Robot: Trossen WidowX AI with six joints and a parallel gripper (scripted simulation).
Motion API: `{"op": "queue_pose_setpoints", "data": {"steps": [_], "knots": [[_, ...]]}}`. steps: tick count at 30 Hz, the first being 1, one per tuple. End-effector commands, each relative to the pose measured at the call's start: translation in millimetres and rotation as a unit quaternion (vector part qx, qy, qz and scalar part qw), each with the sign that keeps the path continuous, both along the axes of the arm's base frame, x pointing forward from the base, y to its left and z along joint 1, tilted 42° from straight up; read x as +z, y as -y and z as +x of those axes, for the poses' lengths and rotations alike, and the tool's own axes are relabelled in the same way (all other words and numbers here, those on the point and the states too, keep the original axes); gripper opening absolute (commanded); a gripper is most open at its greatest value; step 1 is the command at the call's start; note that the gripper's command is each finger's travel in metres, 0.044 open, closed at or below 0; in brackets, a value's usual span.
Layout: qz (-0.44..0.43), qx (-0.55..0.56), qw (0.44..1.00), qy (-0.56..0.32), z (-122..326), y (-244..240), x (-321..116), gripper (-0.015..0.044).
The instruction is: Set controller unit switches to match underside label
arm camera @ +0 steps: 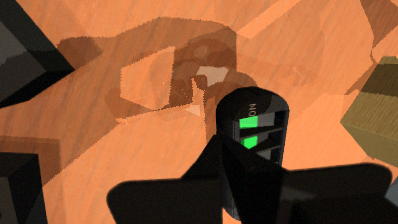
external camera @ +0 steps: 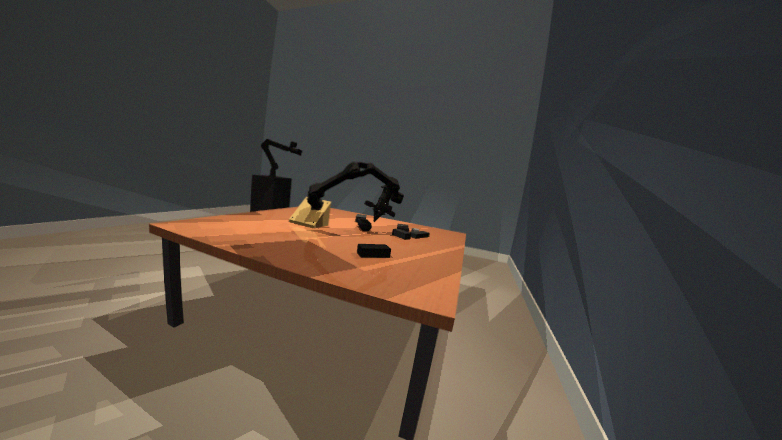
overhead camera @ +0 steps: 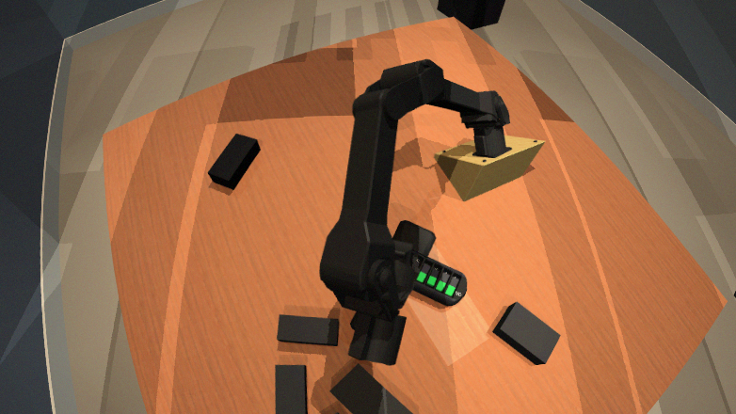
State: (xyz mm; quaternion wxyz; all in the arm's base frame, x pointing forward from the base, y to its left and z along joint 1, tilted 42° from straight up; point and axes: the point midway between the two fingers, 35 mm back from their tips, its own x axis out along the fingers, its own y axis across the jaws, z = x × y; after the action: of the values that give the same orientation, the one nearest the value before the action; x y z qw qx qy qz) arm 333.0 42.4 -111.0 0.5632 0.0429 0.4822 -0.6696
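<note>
The dark grey controller unit [overhead camera: 437, 280] [external camera: 363, 224] [arm camera: 252, 97] sits on the bench with its switches facing up. In the top view several green ends show along its lower side, and the arm hides its left end. In the wrist view two green ends show near the ON mark, and the fingers cover the rest. How each rocker is tilted is too small to tell. The label is hidden underneath. My gripper [external camera: 376, 218] [arm camera: 219, 139] is shut and empty, pointing down above or close beside the unit; contact cannot be made out.
A black block [overhead camera: 233, 156] [external camera: 374, 250] lies apart at the far left. Another block [overhead camera: 527, 329] lies right of the unit. Several dark modules, one of them flat [overhead camera: 308, 329], lie at the lower left. The yellow wedge base [overhead camera: 493, 177] [arm camera: 380, 110] carries my arm.
</note>
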Motion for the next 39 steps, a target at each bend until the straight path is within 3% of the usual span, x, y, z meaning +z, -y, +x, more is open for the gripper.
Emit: {"op": "queue_pose_setpoints", "data": {"steps": [1, 39], "knots": [[-0.001, 0.0, 1.0, 0.006, 2, 2, -4, 0.0], [-0.002, 0.0, 1.0, 0.006, -4, 33, -37, 0.0]]}}
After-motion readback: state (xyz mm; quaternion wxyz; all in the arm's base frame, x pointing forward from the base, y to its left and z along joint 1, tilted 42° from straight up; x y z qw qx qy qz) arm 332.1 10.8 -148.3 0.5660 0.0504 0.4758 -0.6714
